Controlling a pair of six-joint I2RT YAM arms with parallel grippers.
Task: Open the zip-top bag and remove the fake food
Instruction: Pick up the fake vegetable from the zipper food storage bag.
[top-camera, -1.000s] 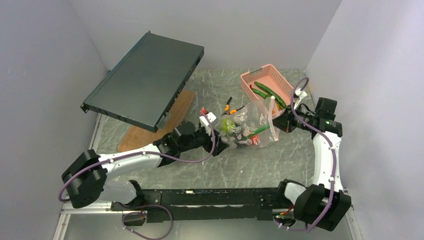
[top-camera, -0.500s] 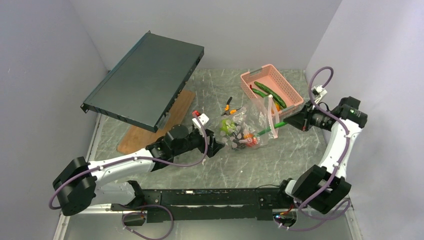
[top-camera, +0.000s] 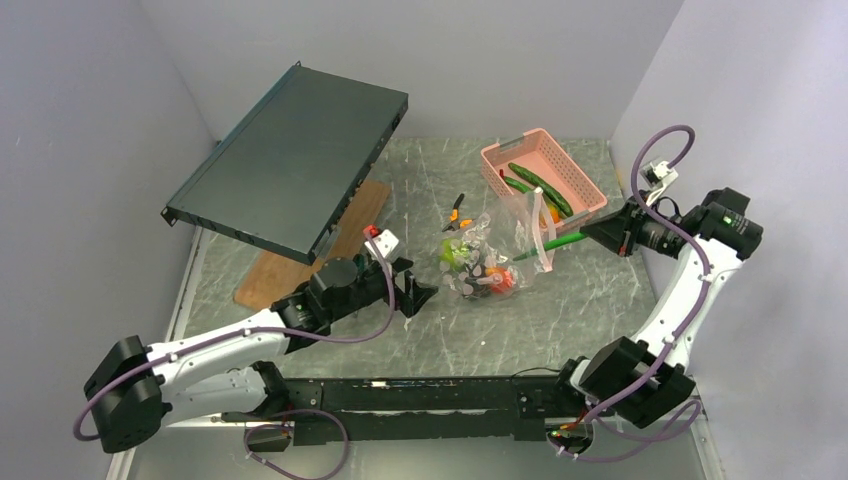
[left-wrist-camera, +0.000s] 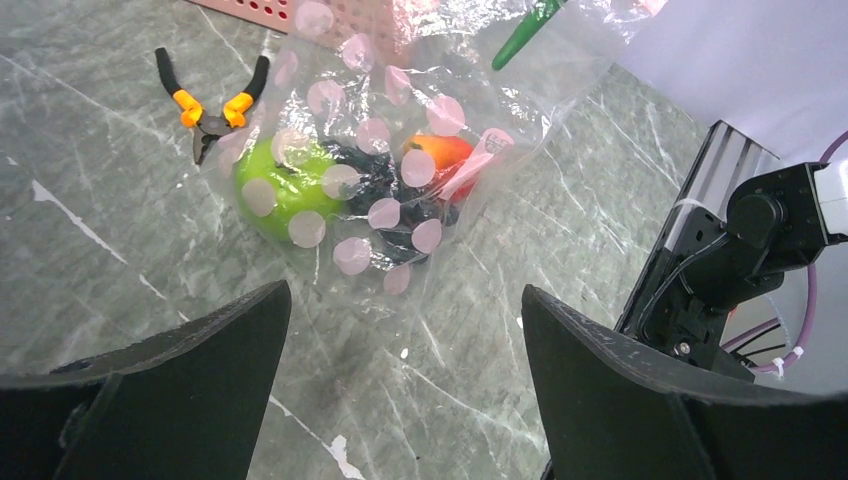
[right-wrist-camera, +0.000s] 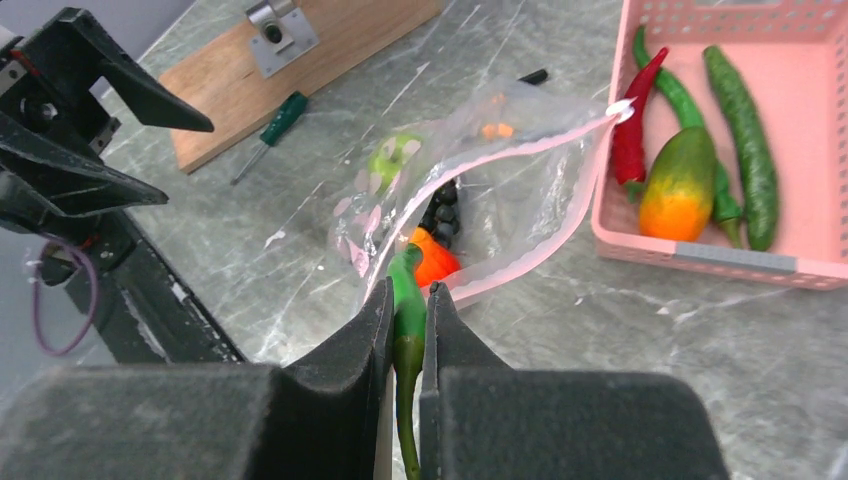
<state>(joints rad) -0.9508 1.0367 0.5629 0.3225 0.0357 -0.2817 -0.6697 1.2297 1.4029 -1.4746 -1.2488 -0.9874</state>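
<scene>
The right hand (right-wrist-camera: 407, 292) is clamped shut on one end of a long green chili (right-wrist-camera: 401, 268). The chili's far tip reaches the pink zip strip at the mouth of the clear bag (right-wrist-camera: 480, 200); whether it is fully out I cannot tell. The side wall (top-camera: 720, 120) stands close behind this hand, so its open room is all ahead, toward the bag.

The left hand (left-wrist-camera: 403, 295) has its fingers wide apart and holds nothing. It is well above the bench (top-camera: 500, 330), with a strip of bare grey stone between it and the bag's closed end. Inside the bag, straight ahead of this hand, are a green apple (left-wrist-camera: 280, 185), dark grapes (left-wrist-camera: 375, 185) and an orange piece (left-wrist-camera: 440, 155). Beyond the bag on its left lie orange-handled pliers (left-wrist-camera: 205, 100).

The pink basket (right-wrist-camera: 700, 255) sits just ahead and to the right of the right hand, touching or nearly touching the bag's mouth. It holds a red chili (right-wrist-camera: 630, 130), a mango (right-wrist-camera: 680, 185) and more green pieces.

A dark flat panel (top-camera: 290, 160) leans over a wooden board (top-camera: 275, 275) up and to the left of the left hand, crowding that side. Toward the near edge the bench is bare.

A small printed patch (left-wrist-camera: 490, 142) on the bag is too small to read.
</scene>
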